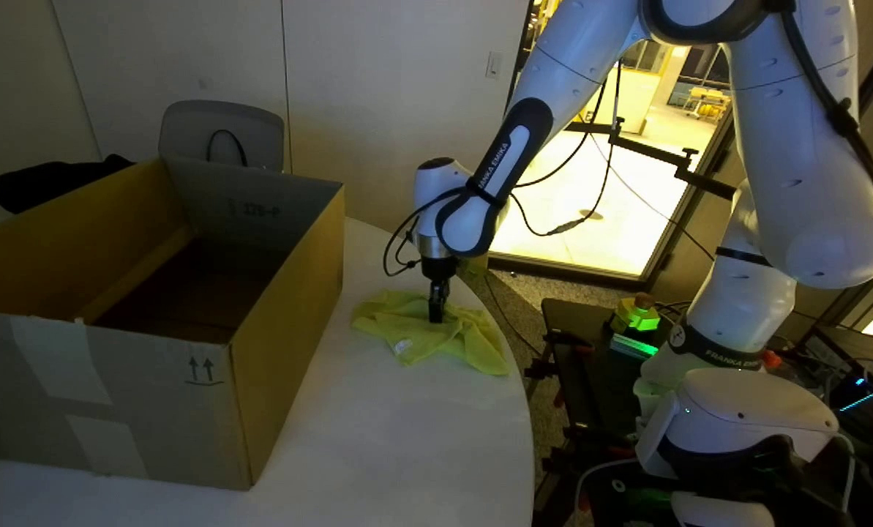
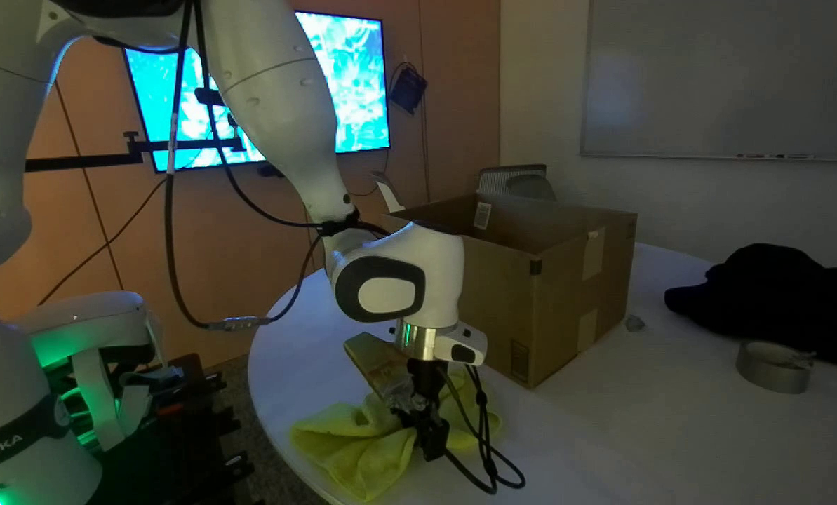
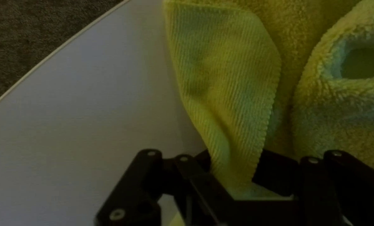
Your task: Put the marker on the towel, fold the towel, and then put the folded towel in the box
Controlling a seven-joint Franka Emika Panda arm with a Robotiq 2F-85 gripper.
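Note:
The yellow-green towel [image 1: 421, 340] lies crumpled on the table near its curved edge; it also shows in an exterior view [image 2: 362, 449] and fills much of the wrist view [image 3: 230, 62]. My gripper [image 1: 436, 315] points straight down onto the towel. In the wrist view the gripper [image 3: 234, 166] has a narrow, bunched strip of towel between its fingers, touching both. The gripper also shows in an exterior view [image 2: 429, 445]. The brown cardboard box [image 1: 151, 410] stands open beside the towel, and it also shows in an exterior view [image 2: 502, 308]. The marker is hidden or out of view.
The white table [image 1: 407, 454] has a rounded edge close to the towel. A tan slab [image 2: 372, 358] shows by the gripper. A roll of tape [image 2: 772, 368] and a black cloth [image 2: 776, 301] lie past the box. A chair [image 1: 220, 132] stands behind.

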